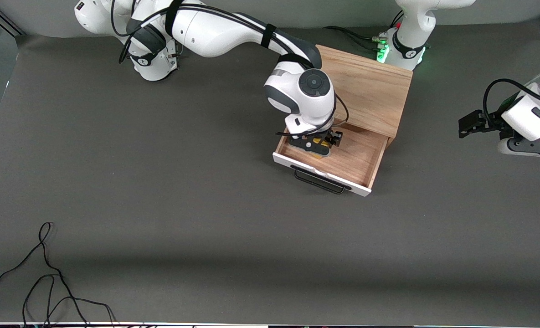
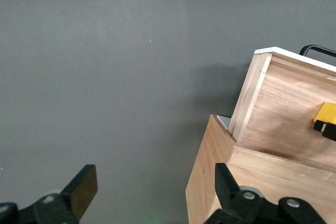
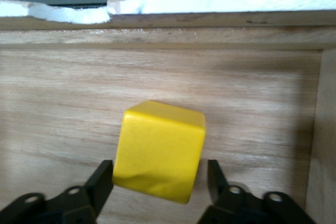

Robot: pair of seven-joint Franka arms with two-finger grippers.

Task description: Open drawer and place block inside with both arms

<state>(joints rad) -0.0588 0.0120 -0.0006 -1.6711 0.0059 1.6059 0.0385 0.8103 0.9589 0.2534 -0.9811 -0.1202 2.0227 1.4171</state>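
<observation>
Block [image 3: 159, 150] sits between the right gripper's [image 1: 316, 145] fingers [image 3: 102, 182], over the open drawer's [image 1: 365, 157] wooden floor.

Fingers are spread a bit either side of the cube, looks like there's a sliver of gap on each side, so I'd say it's let go or about to. It's a cube, so no long axis to worry about, and it's toward the right arm's end of the drawer, close to the white front with the handle [image 1: 320, 181]. Left gripper [image 2: 152, 192] waits wide open, above the worktop [image 1: 160, 205] just off the cabinet [image 1: 370, 91] corner. Right arm's obviously the nearer one. No labels or writing I can read anywhere.
</observation>
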